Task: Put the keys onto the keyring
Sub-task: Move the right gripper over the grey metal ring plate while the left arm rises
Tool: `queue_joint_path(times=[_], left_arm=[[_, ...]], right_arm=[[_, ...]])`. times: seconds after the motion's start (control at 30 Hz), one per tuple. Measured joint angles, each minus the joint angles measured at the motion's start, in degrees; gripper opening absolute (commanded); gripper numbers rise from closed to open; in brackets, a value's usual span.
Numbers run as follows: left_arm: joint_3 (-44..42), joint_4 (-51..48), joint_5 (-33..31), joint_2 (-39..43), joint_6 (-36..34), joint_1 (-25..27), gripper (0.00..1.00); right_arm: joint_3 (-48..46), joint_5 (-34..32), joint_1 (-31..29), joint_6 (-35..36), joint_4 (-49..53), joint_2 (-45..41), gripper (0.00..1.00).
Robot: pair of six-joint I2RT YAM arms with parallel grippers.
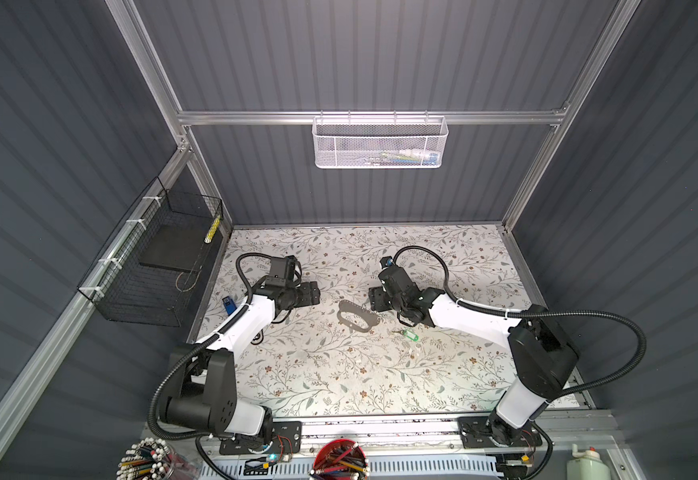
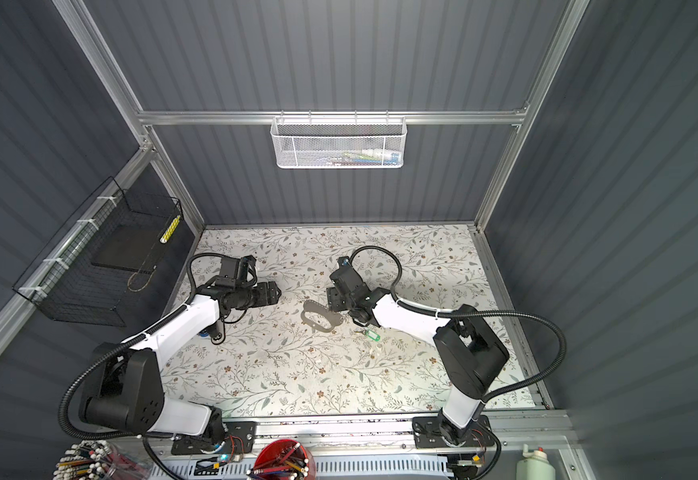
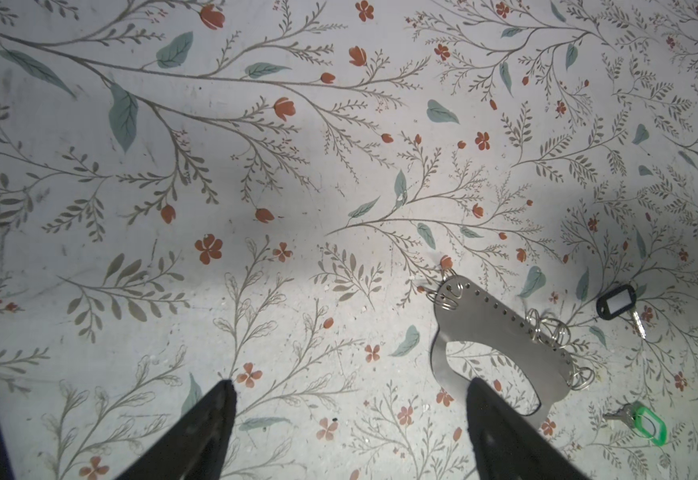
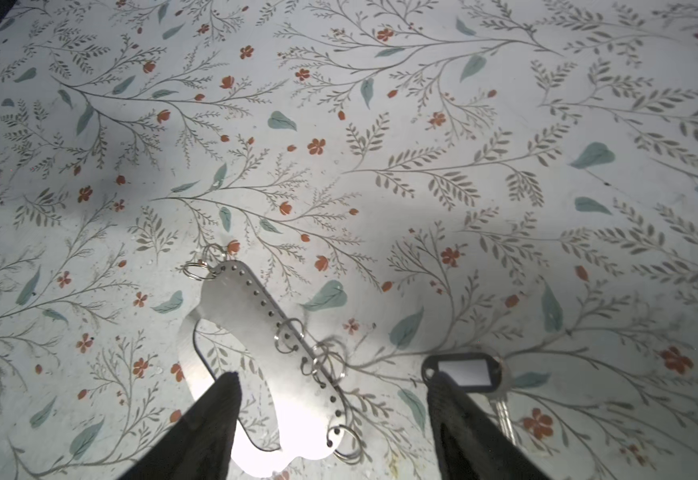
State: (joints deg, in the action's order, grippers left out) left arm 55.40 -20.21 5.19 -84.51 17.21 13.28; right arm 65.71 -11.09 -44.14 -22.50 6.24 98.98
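The keyring, a dark grey flat loop with a row of holes and several thin wire rings, lies mid-table. The green-tagged key lies just right of it. The black-framed key lies beside the keyring's holed edge and is hidden under my right arm in both top views. My right gripper hangs open above the keyring; one finger overlaps its loop, the other the black tag's edge. My left gripper is open and empty, left of the keyring.
A small blue object lies at the table's left edge by the left arm. A black wire basket hangs on the left wall and a white mesh basket on the back rail. A red pencil cup stands in front.
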Motion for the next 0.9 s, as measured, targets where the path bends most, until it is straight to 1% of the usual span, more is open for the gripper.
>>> queue_joint_path(times=[0.07,0.17,0.27,0.33,0.4,0.6,0.73,0.9], left_arm=[[1.92,-0.13,1.33,-1.97,0.11,-0.68,0.9],[3.98,0.13,4.31,-4.11,1.44,-3.21,0.9],[4.09,0.52,6.84,-4.79,3.1,-6.64,0.9],[3.8,0.94,7.91,-4.76,4.24,-8.26,0.9],[3.48,1.55,8.46,-4.76,5.2,-9.66,0.9],[3.39,1.99,9.9,-4.76,6.69,-10.01,0.89],[3.39,1.97,10.08,-4.68,7.19,-10.01,0.89],[3.39,1.97,10.08,-4.44,7.5,-10.01,0.89]], right_arm=[[3.08,2.71,0.02,1.75,1.09,2.21,0.69],[7.87,6.47,0.0,3.96,3.3,5.64,0.63],[11.52,9.25,-0.04,5.7,5.86,8.2,0.58],[14.32,10.51,-0.04,6.58,8.13,10.03,0.54],[17.73,11.32,-0.04,6.97,10.45,12.09,0.51],[30.47,12.22,-0.07,6.43,17.94,19.52,0.43],[38.42,12.17,-0.24,5.77,22.32,24.68,0.4],[44.15,11.96,-1.11,4.94,25.53,29.35,0.37]])
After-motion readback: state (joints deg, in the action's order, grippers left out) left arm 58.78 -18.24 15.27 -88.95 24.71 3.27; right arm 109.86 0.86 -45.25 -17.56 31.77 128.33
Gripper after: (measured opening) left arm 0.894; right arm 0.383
